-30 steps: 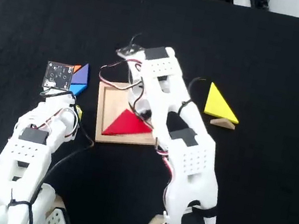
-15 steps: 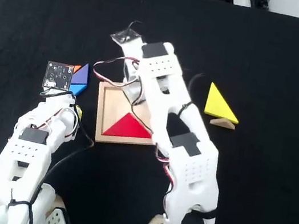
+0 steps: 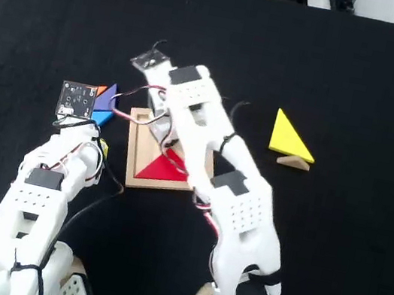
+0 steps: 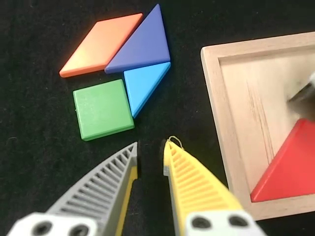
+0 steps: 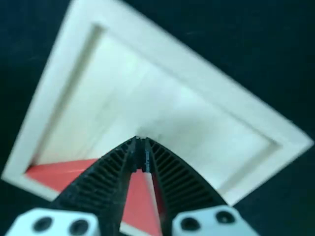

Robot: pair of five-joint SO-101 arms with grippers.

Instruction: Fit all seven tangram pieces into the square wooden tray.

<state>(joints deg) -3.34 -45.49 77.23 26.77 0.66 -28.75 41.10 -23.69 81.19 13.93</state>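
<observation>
The square wooden tray point(image 3: 134, 148) lies at mid-table with a red triangle point(image 3: 153, 170) in its near corner. My right gripper point(image 5: 141, 147) is shut on nothing, its tips low over the tray point(image 5: 206, 87) floor at the red triangle's point(image 5: 54, 173) edge. The right arm point(image 3: 189, 108) covers much of the tray from above. My left gripper point(image 4: 151, 146) is open by a narrow gap and hovers over black cloth left of the tray point(image 4: 212, 103). Just beyond it lie a green square point(image 4: 103, 109), a light blue triangle point(image 4: 145, 83), a dark blue triangle point(image 4: 142, 46) and an orange parallelogram point(image 4: 101, 44).
A yellow triangle point(image 3: 289, 137) and a small wood-coloured triangle point(image 3: 293, 162) lie on the black cloth right of the tray. The left arm point(image 3: 46, 182) stretches along the table's near left side.
The right arm has swung left across the tray, its wrist now nearer the blue pieces. The left arm has kept still.
</observation>
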